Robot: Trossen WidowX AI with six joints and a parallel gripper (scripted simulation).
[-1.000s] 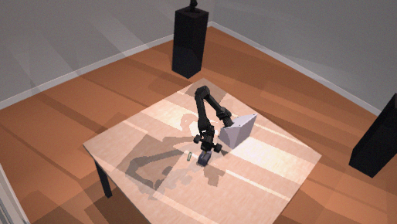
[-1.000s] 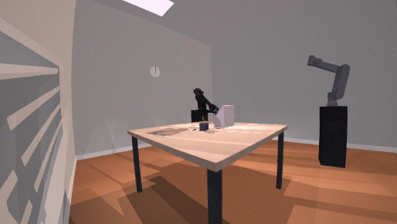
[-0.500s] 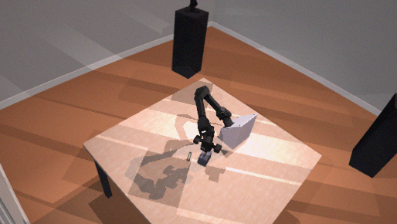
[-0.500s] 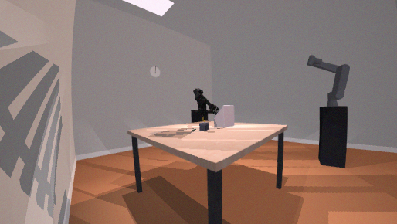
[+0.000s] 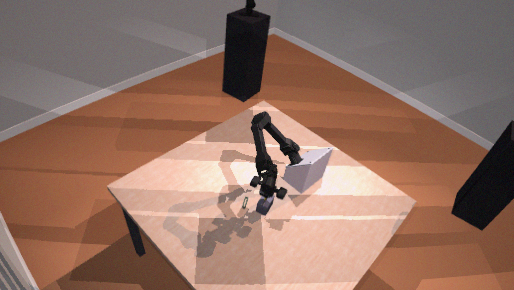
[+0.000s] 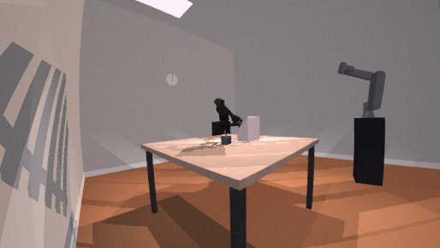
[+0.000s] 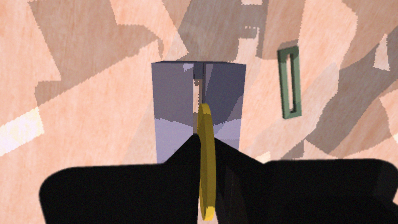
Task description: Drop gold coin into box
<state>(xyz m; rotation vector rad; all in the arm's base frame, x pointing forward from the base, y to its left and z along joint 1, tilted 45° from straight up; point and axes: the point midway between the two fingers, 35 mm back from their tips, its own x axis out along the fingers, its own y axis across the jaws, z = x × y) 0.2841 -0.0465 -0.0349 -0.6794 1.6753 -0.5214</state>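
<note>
The gold coin (image 7: 207, 165) (image 6: 225, 132) is upright, its edge towards the wrist camera. My gripper (image 7: 200, 141) (image 5: 266, 194) is shut on it. The coin hangs over the grey box (image 7: 172, 100) (image 5: 264, 206) (image 6: 226, 140). In the wrist view the slot (image 7: 196, 95) runs up and down the lid. The coin's far end appears slightly right of the slot's line and overlaps its near part; the rest of the slot there is hidden by coin and fingers. How high the coin is above the lid is hard to tell. The green holder (image 7: 283, 87) (image 5: 243, 204) is empty, right of the box in the wrist view.
A large pale sloped block (image 5: 306, 175) (image 6: 252, 128) stands on the table (image 5: 340, 240) (image 6: 240, 168) close beside the arm (image 5: 259, 142). Broad shadows cross the table. Black pedestals (image 5: 245, 60) (image 6: 369, 150) stand on the floor away from the table.
</note>
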